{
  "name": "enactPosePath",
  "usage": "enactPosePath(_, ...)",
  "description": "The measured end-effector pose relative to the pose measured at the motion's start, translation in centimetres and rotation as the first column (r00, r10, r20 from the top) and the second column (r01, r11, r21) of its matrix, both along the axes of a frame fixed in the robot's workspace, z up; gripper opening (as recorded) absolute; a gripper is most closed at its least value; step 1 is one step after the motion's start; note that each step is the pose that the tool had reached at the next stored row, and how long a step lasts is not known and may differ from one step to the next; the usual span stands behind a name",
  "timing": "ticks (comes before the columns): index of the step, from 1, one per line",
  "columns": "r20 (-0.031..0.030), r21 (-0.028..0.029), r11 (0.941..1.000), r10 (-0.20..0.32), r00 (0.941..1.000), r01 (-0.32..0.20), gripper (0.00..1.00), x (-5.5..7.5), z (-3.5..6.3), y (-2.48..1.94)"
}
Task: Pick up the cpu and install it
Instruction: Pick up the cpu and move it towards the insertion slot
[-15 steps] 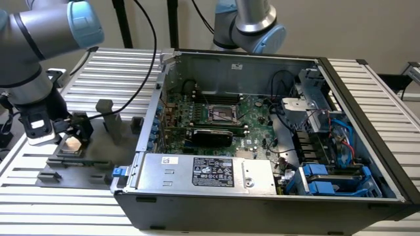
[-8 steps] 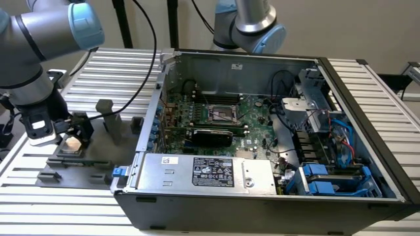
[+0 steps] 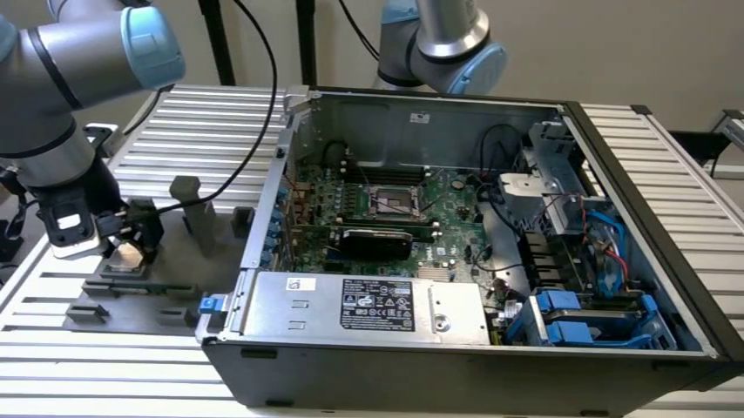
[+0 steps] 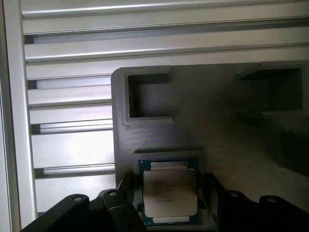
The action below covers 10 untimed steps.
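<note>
The cpu [image 4: 170,197] is seated in a recess of the grey fixture [image 4: 227,140] on the worktop [image 4: 67,150], well apart from the socket [image 3: 393,203] inside the case. The pincer [image 3: 121,246] is set astride it, jaws apart at its two side edges; contact can't be told. If it's pinched off-centre or tilted, the chip could easily be wedged in the recess, dropped, or carried skewed, and socket pins could get bent.

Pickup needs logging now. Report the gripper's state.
Gripper: open, straddling the cpu, which lies in the grey fixture; not yet clamped on it.
</note>
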State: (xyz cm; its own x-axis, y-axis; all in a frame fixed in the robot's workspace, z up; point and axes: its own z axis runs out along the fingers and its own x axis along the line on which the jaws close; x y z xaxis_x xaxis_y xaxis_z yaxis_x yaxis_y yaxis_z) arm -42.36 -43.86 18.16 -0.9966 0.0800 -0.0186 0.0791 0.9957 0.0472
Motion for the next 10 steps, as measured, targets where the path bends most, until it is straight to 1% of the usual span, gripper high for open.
enactPosePath(10,0.0,0.0,1.0,0.002,1.0,-0.002,0.68,-0.02,0.0,-0.05)
